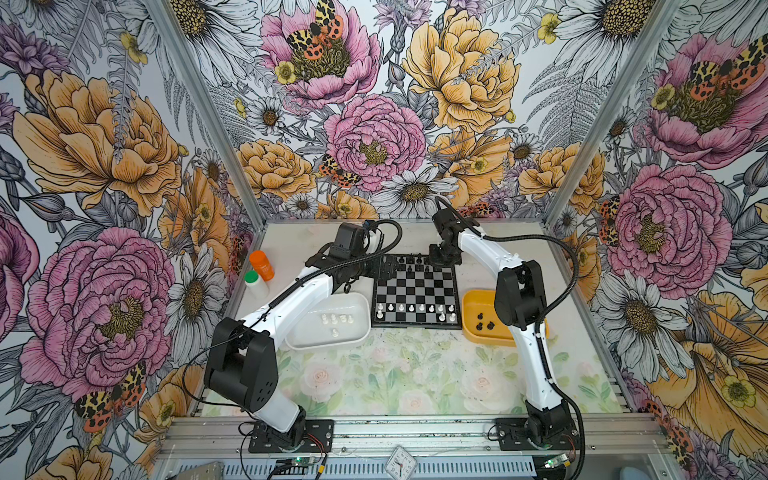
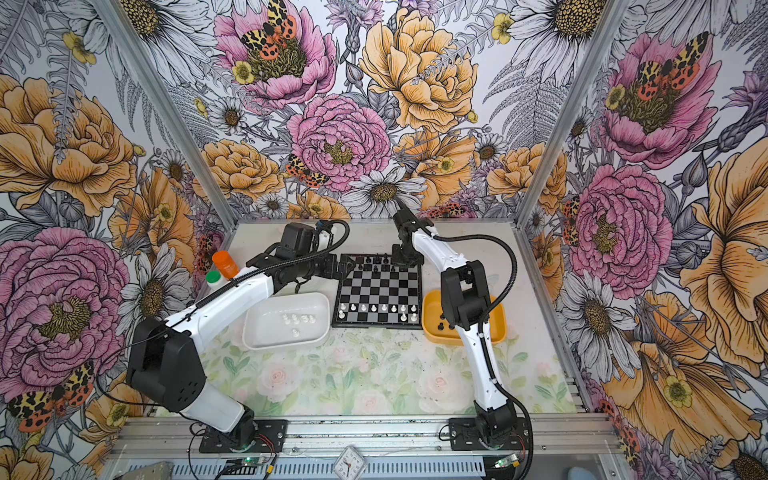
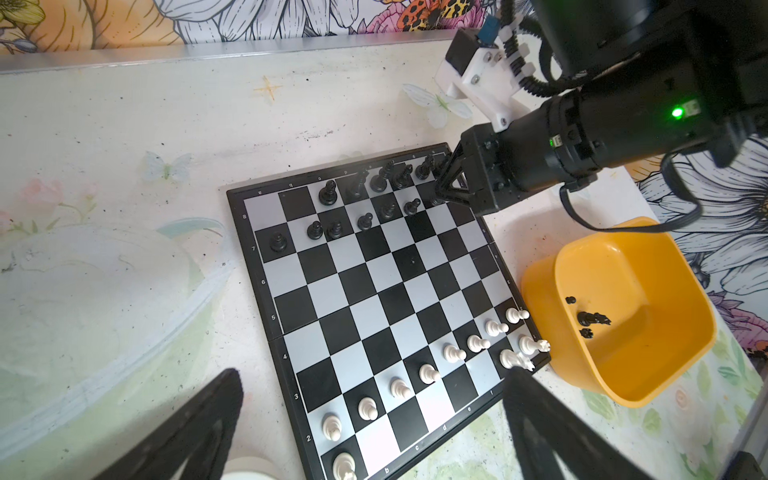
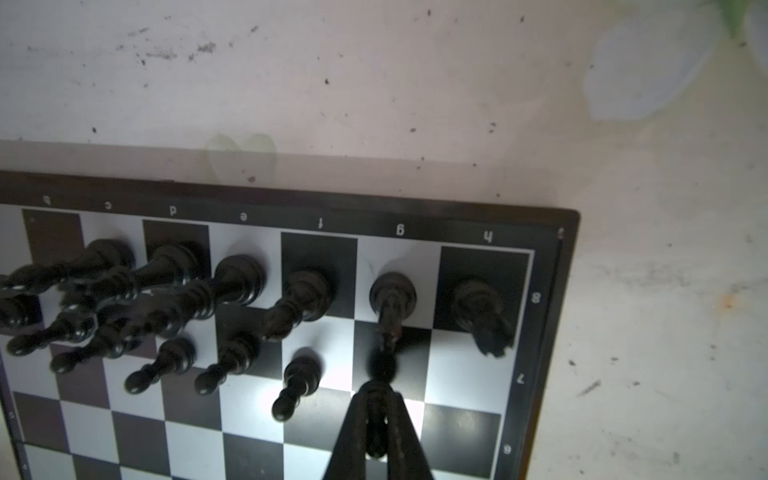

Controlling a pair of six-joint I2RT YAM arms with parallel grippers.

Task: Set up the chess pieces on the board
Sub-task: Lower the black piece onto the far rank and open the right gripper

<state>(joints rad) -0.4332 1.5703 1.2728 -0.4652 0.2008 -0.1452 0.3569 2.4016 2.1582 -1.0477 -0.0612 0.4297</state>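
**Flowered booth, scuffed table**

We saw flowered walls (image 1: 374,124) on three sides and a pale, speckled table (image 1: 291,241) with a rose mat (image 1: 415,374) in front. The board (image 1: 415,291) lay flat between a white tray (image 1: 328,344) and a yellow tray (image 1: 469,303). The right tool (image 4: 376,392) was clenched on a black pawn (image 4: 382,365) over the far rows; the left tool (image 3: 374,372) hung released at the far-left corner.

Board (image 1: 415,291) btwn left tray (image 1: 353,332) & right tray (image 1: 473,303).
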